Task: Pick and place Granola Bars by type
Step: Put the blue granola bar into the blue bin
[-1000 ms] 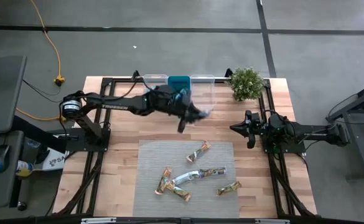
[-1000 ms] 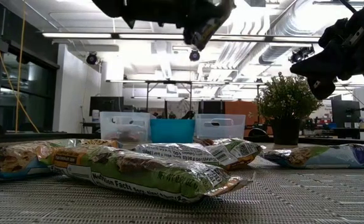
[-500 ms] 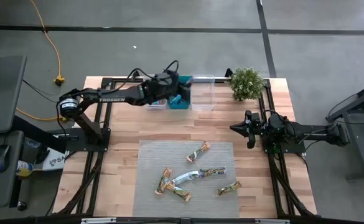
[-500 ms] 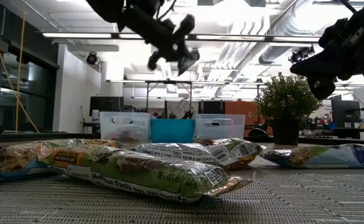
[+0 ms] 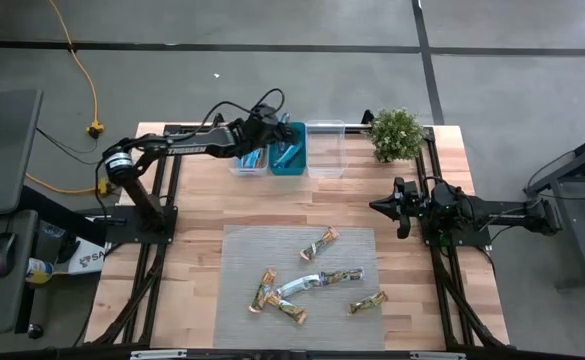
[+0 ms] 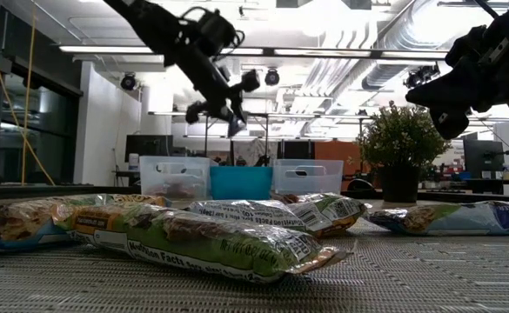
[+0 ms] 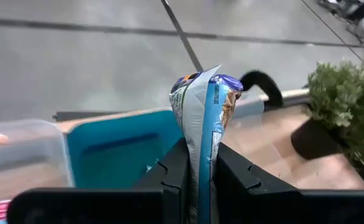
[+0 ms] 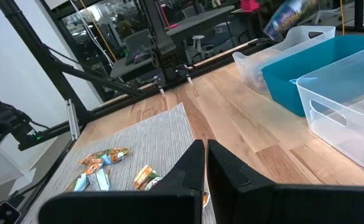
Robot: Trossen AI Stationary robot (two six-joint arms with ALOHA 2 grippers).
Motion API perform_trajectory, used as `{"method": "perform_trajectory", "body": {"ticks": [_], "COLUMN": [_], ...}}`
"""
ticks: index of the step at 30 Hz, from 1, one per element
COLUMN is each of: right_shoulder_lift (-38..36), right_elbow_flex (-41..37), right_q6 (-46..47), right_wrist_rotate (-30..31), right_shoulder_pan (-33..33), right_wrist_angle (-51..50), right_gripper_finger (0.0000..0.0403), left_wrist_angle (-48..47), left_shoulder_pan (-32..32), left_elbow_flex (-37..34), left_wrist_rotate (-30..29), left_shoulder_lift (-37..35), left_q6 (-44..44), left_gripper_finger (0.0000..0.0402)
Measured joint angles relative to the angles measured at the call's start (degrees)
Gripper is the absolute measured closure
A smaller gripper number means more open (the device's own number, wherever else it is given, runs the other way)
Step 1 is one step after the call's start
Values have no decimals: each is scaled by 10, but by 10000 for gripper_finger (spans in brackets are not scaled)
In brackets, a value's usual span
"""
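My left gripper (image 5: 272,135) is high over the far bins and shut on a blue and silvery-white granola bar (image 7: 201,106). The right wrist view shows that bar (image 8: 290,18) in the air above the bins. In the low view the left gripper (image 6: 228,100) hangs well above the bin row. Several tan-green-orange bars (image 5: 317,282) lie flat on the grey mat (image 5: 242,250). My right gripper (image 5: 397,210) waits shut near the table's right edge, holding nothing. My left gripper pinches the bar's lower part (image 7: 200,163) between its two fingers (image 7: 169,177). The bar is lifted clear of everything. It sticks out lengthwise past the fingertips, narrow edge toward the wrist camera, with its crimped free end (image 7: 205,78) farthest from the fingers.
Three bins stand in a row at the far edge: a clear one (image 5: 247,165), a teal one (image 5: 290,128) and another clear one (image 5: 325,150). A potted plant (image 5: 396,133) sits to their right. Bare wood lies between the mat and the bins.
The left gripper has carried the bar from over the bare wood in front of the bins toward the table's far edge and somewhat left, turning as it went. It now hangs over the bins and has stayed shut on the bar. The right arm kept still.
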Motion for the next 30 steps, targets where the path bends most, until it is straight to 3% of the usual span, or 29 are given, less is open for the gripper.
{"method": "perform_trajectory", "body": {"ticks": [18, 30], "right_shoulder_lift": [0, 0], "right_elbow_flex": [0, 0], "right_q6": [0, 0], "right_wrist_rotate": [0, 0], "right_shoulder_pan": [0, 0], "right_wrist_angle": [0, 0], "right_gripper_finger": [402, 402], "left_wrist_angle": [24, 10], "left_shoulder_pan": [3, 3], "left_elbow_flex": [54, 56], "left_wrist_rotate": [1, -2], "left_shoulder_lift": [133, 134], "left_q6": [-37, -25], "left_gripper_finger": [348, 289]}}
